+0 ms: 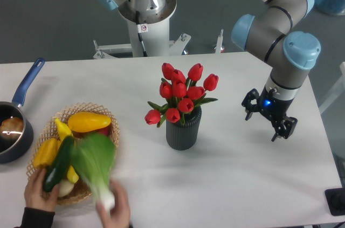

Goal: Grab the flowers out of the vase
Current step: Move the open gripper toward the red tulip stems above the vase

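Observation:
The flowers (180, 94), a bunch of red tulip buds with green leaves, stand upright in the vase (183, 130), a dark grey ribbed cylinder near the middle of the white table. My gripper (266, 124) hangs to the right of the vase, well apart from it and low over the table. Its two black fingers are spread, with nothing between them.
A woven basket (109, 131) at the front left holds yellow peppers, a cucumber and other vegetables. A person's hands (116, 206) hold a leafy green (96, 158) over it. A blue-handled pot (13, 125) sits at the left edge. The arm's base (143, 7) stands behind the table.

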